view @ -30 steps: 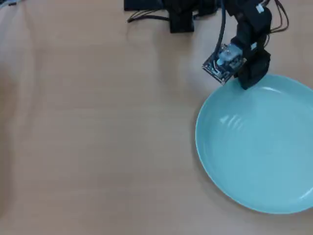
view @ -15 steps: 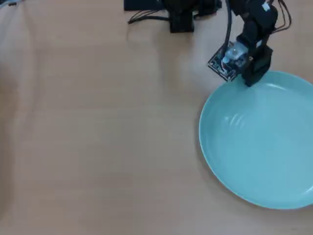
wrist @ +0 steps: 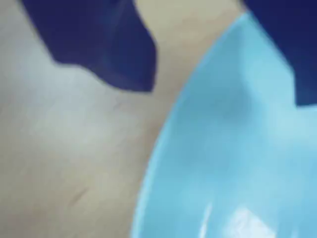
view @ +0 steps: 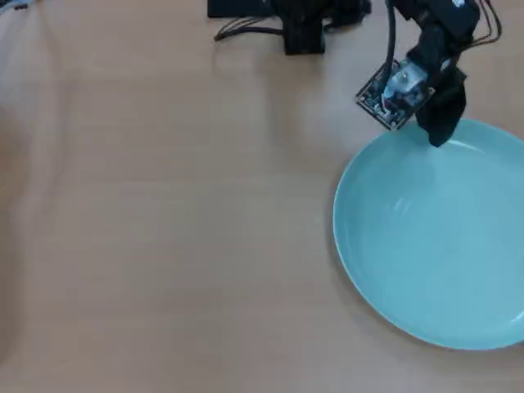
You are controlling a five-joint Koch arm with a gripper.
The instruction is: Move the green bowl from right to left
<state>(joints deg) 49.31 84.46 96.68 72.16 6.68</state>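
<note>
Spread apart, the black pincer (view: 438, 131) hangs at the upper right of the overhead frame, its two jaws straddling the upper rim of the glossy pale mint round shallow bowl (view: 434, 237); in the wrist view one jaw is over bare wood at upper left and the other over the bowl (wrist: 228, 148) at upper right. That bowl lies flat on the light wooden table (view: 164, 213), filling the right side of the overhead frame.

Glossy green bowl (view: 434, 246) (smooth glaze); matt wood-grain table (view: 164, 229); matt black gripper (view: 440, 131).
</note>
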